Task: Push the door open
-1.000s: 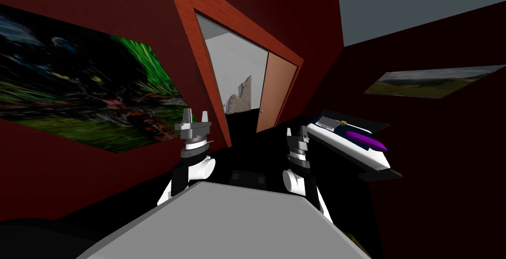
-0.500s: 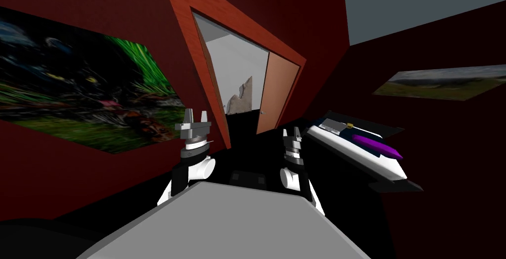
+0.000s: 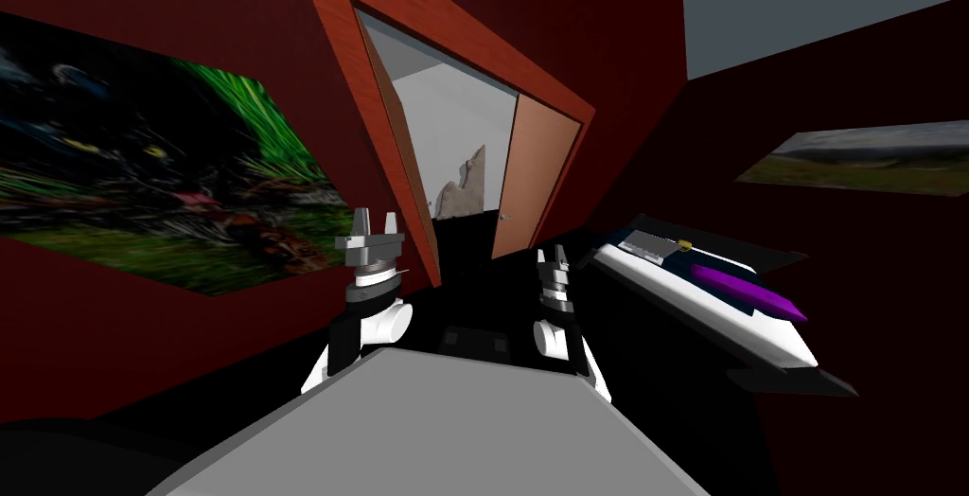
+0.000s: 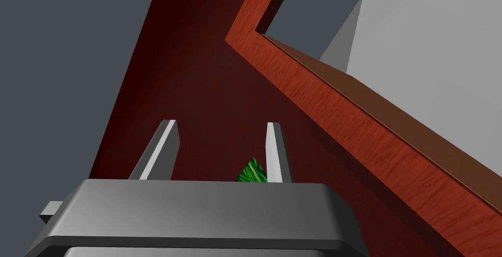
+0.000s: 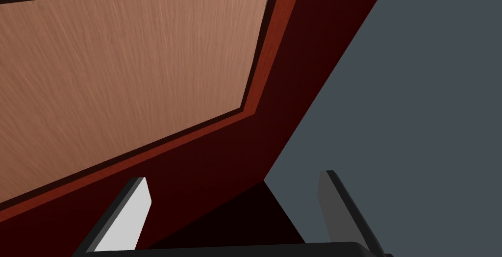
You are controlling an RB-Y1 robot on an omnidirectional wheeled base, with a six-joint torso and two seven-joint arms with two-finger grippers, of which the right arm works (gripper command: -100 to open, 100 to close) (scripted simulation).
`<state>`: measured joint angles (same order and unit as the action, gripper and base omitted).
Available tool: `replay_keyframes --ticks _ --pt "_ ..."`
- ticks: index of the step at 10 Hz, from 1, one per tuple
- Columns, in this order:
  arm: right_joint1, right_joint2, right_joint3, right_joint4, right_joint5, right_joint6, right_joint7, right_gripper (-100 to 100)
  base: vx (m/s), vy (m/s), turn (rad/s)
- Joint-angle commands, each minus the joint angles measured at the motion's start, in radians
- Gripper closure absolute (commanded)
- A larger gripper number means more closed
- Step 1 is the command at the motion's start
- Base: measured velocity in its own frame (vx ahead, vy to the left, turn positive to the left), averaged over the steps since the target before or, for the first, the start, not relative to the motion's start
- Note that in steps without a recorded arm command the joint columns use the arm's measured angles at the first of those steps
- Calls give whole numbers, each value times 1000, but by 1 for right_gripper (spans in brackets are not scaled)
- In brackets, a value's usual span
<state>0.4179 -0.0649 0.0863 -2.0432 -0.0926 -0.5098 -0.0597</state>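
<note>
A brown door (image 3: 535,183) stands partly open at the right side of a red wooden frame (image 3: 350,83). Through the gap I see a white wall and a jagged grey shape (image 3: 462,189). My right gripper (image 3: 552,258) is raised just below and in front of the door's lower edge, open and holding nothing. Its wrist view looks up at the brown door (image 5: 122,63) and the red frame (image 5: 267,63), both beyond my right gripper (image 5: 235,195). My left gripper (image 3: 372,225) is open by the frame's left post. In the left wrist view, my left gripper (image 4: 220,146) points at the dark red wall beside the frame (image 4: 333,102).
A large dark and green picture (image 3: 142,178) hangs on the left wall. At the right stands a white surface (image 3: 757,334) with a purple object (image 3: 748,293) on it, and a smaller picture (image 3: 852,159) hangs above. The floor ahead is black.
The whole view has shifted: the doorway looks slightly larger and the white surface has slid to the right. My right gripper has moved a little left, toward the door. The left arm holds still.
</note>
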Motion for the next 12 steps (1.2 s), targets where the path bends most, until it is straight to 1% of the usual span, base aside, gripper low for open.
replay_keyframes --ticks 1,7,12 --pt "-14 -3 2 32 0 -7 2 -100 80 -52 44" --pt "-67 -17 9 159 -2 -33 8 -100 87 -59 60" --pt "-116 -26 16 274 -3 -56 14 -100 94 -67 62"
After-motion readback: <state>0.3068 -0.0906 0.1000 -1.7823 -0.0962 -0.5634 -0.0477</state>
